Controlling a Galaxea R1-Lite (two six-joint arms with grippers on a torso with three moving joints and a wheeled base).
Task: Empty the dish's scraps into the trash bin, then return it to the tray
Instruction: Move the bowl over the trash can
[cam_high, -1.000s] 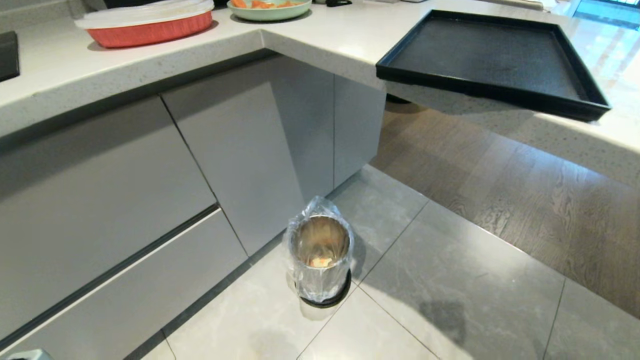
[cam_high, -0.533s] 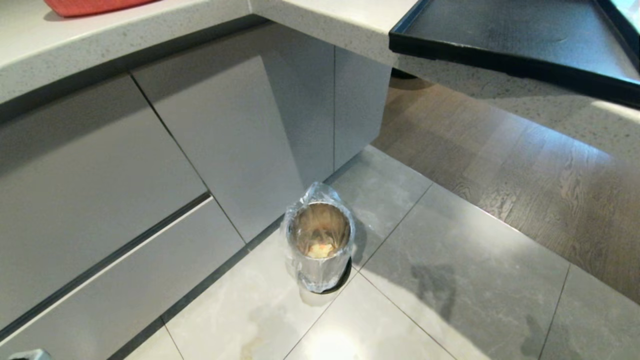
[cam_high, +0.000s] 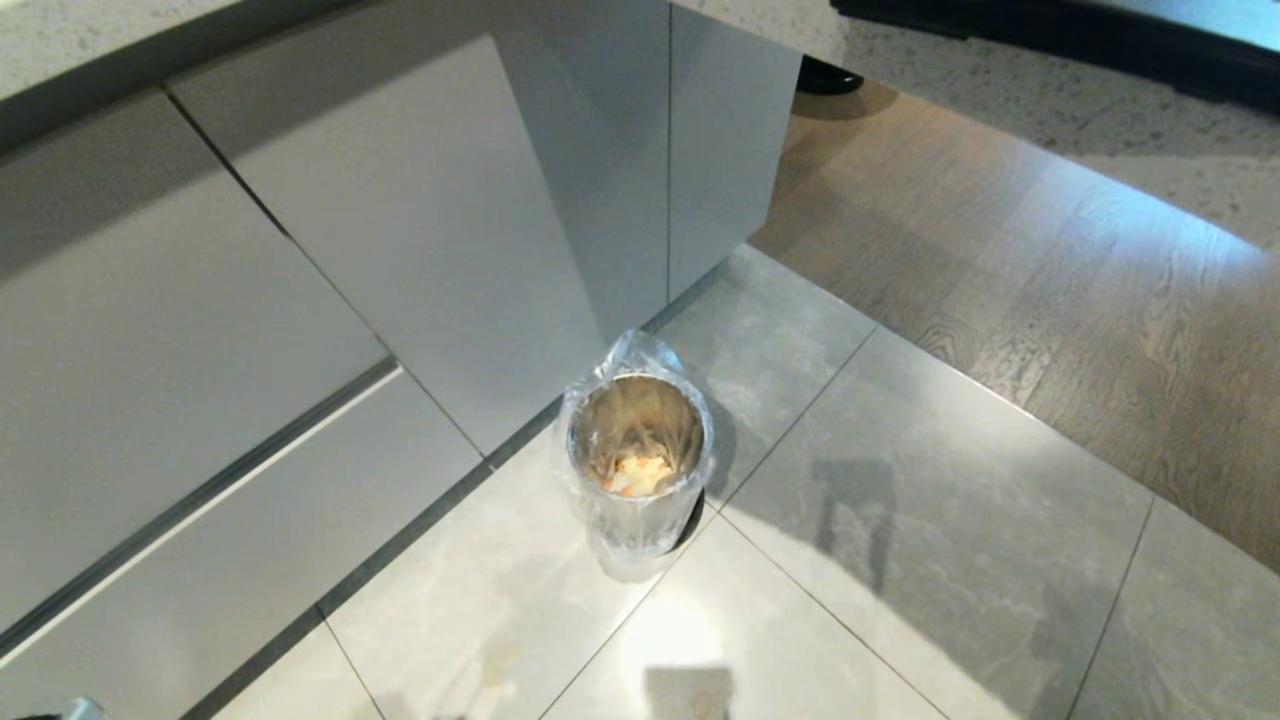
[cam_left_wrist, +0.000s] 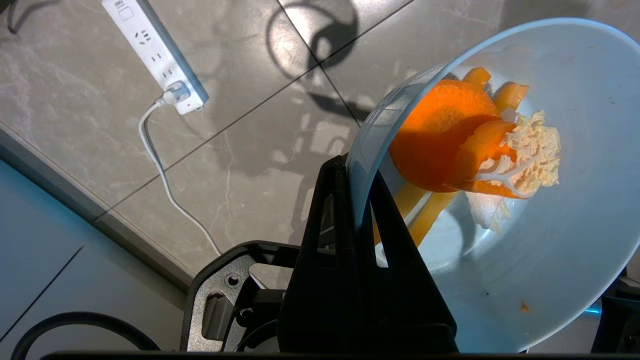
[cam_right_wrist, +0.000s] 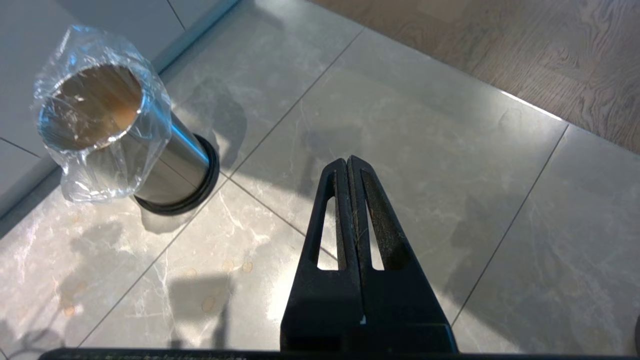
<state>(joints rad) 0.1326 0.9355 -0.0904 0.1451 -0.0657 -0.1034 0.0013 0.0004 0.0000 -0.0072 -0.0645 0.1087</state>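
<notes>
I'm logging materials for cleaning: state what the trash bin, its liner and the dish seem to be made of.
Trash bin: looks like polished metal, a shiny mirror-like wall, on a black base ring, maybe rubber or plastic.
Liner: thin clear plastic film, crinkled and glinting over the rim.
Dish: smooth glossy pale blue with a thin rim; ceramic or melamine, I cannot tell which. It still holds carrot and cabbage scraps.

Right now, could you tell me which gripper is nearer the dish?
Left. The left gripper grips the dish by its rim; the right gripper hangs shut above the floor near the trash bin.
</notes>
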